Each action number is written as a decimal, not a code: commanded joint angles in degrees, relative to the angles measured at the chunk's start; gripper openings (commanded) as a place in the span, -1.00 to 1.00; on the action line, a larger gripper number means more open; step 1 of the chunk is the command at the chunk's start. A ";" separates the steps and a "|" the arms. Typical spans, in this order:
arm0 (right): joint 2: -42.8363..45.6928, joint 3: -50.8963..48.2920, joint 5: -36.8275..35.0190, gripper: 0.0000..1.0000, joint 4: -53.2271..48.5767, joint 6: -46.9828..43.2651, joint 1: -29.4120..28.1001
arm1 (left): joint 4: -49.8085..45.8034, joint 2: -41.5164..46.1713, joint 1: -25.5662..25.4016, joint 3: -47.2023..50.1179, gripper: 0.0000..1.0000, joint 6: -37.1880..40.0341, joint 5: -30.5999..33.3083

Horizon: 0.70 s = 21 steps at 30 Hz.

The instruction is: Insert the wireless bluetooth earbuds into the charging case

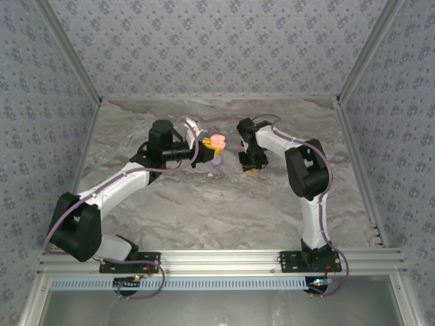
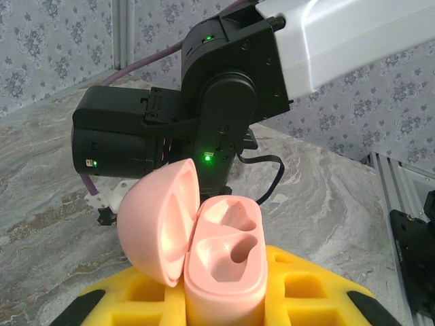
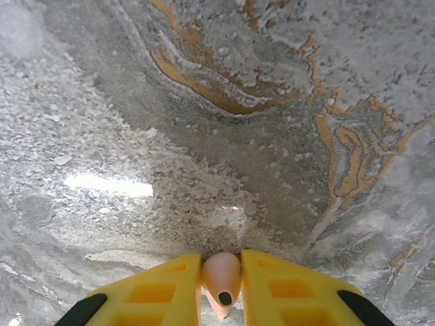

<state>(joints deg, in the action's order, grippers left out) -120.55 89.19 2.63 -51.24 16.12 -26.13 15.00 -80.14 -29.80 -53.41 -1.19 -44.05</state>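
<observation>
My left pincer point(image 2: 224, 288) clamps the pale pink plastic charging case point(image 2: 224, 248), its lid open. My right pincer point(image 3: 221, 260) pinches a small pale pink earbud point(image 3: 219, 275) over the grey marbled bench point(image 3: 204, 102).

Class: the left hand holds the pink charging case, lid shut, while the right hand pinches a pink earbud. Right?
No: the lid is open, as the left wrist view shows. The left hand does hold the charging case, and the right hand pinches the earbud.

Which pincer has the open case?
The left pincer, shut on the pink case, its lid hinged open and both sockets empty. The right pincer pinches a pink earbud instead.
</observation>
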 commanded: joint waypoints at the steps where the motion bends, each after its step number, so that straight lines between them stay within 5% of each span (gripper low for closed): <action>1: -1.51 -0.43 -0.17 -0.57 -0.26 1.67 0.23 | 0.48 1.69 -0.60 -0.12 -0.97 -0.04 -0.36; 21: 7.59 -10.99 11.01 -0.61 11.40 5.08 6.61 | 2.44 -0.73 -0.86 0.06 -0.98 -2.18 1.80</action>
<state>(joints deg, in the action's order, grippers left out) -114.80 79.68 12.12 -41.36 19.77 -20.43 15.31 -80.29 -30.39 -53.39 -2.28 -42.94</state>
